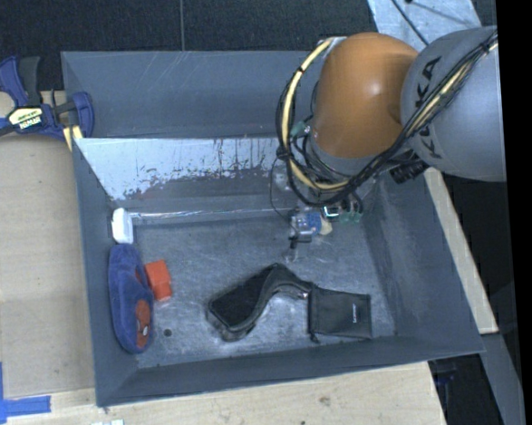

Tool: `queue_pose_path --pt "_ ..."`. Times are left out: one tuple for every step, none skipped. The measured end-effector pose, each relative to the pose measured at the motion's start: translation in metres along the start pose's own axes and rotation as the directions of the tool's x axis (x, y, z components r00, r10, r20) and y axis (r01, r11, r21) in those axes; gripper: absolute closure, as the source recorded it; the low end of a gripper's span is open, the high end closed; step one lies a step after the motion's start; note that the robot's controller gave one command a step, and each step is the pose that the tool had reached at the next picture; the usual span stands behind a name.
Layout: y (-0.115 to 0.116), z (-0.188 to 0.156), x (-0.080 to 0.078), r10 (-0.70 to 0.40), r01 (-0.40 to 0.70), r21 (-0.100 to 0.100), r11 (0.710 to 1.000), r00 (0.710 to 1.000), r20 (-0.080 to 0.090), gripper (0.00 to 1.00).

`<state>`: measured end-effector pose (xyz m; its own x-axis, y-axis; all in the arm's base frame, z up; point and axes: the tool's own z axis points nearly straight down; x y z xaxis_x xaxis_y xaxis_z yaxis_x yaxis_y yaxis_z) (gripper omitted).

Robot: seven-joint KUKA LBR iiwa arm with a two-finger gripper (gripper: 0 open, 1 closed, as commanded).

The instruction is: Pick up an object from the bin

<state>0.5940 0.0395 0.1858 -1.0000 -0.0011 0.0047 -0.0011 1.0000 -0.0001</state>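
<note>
My gripper (303,226) hangs under the orange-covered wrist, over the middle right of the bin floor, and I see nothing held in it. A black curved handle-shaped thing (250,301) lies just below and left of it on the floor. Touching that thing's right end is a black rectangular pouch (339,315). A long clear tube (207,211) with a white cap at its left end lies along the back wall, and its right end reaches close to the gripper.
At the bin's left wall lies a blue soft thing (123,299), with an orange block (158,280) against its right side and a smaller orange piece (143,317) on it. The arm and its cables cover the bin's back right corner.
</note>
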Motion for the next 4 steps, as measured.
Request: queue_pose_path --pt "-0.001 0.118 0.045 -0.315 0.315 0.001 0.949 0.949 0.002 0.0" --pt "-0.002 0.115 0.042 -0.313 0.313 0.004 0.95 0.95 0.01 1.0" --pt "-0.01 0.116 0.027 -0.338 0.338 -0.002 0.941 0.941 0.002 1.0" --pt "-0.023 -0.082 0.033 -0.382 0.382 0.006 0.924 0.924 0.012 1.0"
